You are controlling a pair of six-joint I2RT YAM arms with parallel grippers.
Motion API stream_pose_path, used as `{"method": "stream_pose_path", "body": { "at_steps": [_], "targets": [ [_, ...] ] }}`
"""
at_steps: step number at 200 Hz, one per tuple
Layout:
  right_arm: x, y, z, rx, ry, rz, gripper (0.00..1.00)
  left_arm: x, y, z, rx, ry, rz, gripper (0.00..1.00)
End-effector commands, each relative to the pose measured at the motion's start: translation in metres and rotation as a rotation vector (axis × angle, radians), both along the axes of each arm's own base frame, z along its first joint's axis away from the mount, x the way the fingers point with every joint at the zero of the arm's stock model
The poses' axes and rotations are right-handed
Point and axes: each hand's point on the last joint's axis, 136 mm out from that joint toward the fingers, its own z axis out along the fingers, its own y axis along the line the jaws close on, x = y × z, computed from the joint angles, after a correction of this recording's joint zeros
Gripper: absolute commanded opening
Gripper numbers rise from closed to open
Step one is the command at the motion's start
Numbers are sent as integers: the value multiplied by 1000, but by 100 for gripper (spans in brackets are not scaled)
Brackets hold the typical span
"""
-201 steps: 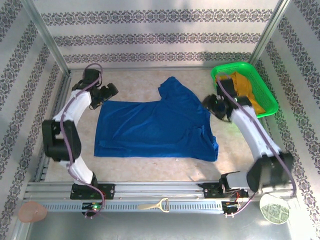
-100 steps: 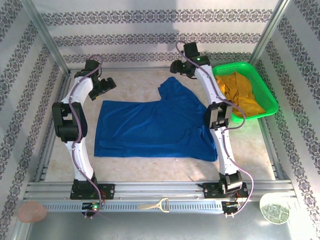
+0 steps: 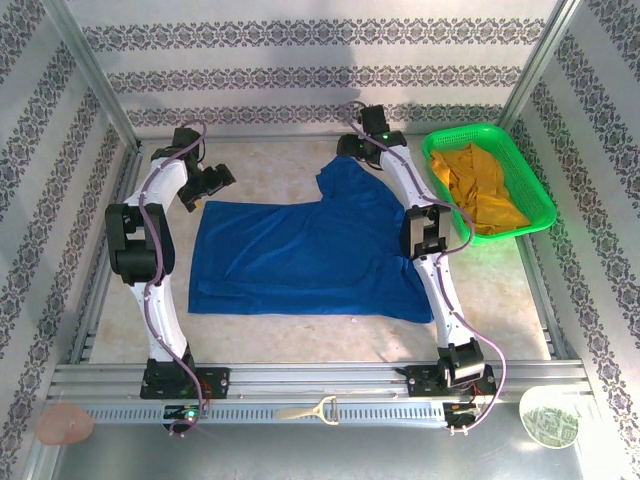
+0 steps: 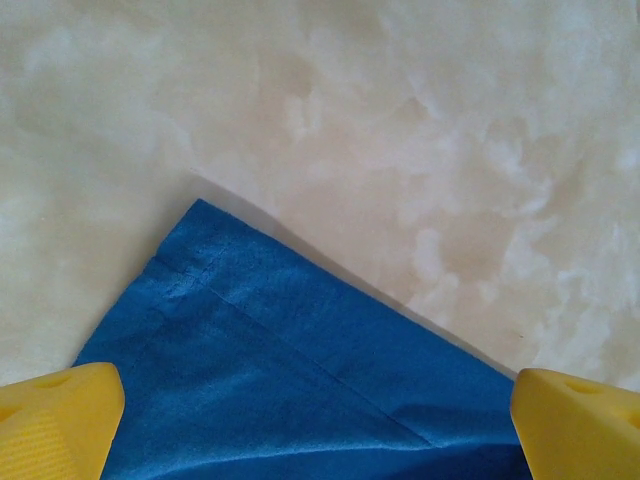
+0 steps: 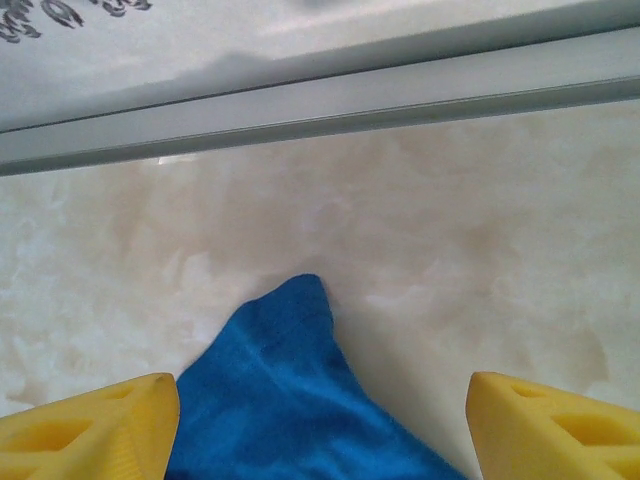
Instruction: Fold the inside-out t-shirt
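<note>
The royal-blue t-shirt [image 3: 310,250] lies spread on the pale table, plain blue side up, with one sleeve pointing to the back. My left gripper [image 3: 212,182] hovers open over the shirt's back left corner [image 4: 250,340]; its yellow fingertips [image 4: 60,420] straddle the hemmed cloth. My right gripper [image 3: 352,146] stands open above the tip of the back sleeve [image 5: 290,400], whose point lies between the yellow fingertips [image 5: 90,425]. Neither gripper holds any cloth.
A green basket [image 3: 530,185] holding a mustard-yellow garment [image 3: 478,185] sits at the back right. A metal frame rail [image 5: 320,95] runs along the back wall just beyond the sleeve. Bare table surrounds the shirt.
The right arm swung from beside the basket to the back and has now dropped slightly left onto the sleeve tip. The left gripper shifted a little toward the shirt's corner.
</note>
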Motion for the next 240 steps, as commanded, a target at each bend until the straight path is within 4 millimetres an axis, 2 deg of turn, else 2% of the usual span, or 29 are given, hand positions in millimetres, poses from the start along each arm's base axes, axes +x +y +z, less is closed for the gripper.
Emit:
{"method": "stream_pose_path", "body": {
  "at_steps": [1,56,124,143,165,190,222,240],
  "targets": [
    [12,1,2,68,-35,-36,76,-3,2,2,-8,25,15,100],
    [-4,26,-29,238,104,-34,74,7,-1,7,-43,0,29,100],
    [-15,24,-53,299,209,-88,67,13,10,5,-37,0,41,100],
    [-17,23,-56,307,227,-102,55,14,11,3,-35,3,37,100],
    [-23,26,-59,325,256,-96,24,15,12,1,-30,6,36,100],
    [-34,26,-53,296,276,-83,2,14,14,-3,-28,14,34,100],
    [-68,14,-54,225,335,-101,0,8,15,-6,-20,18,38,100],
    [-90,3,-47,182,348,-112,0,3,16,-8,-13,23,33,100]
  ]
}}
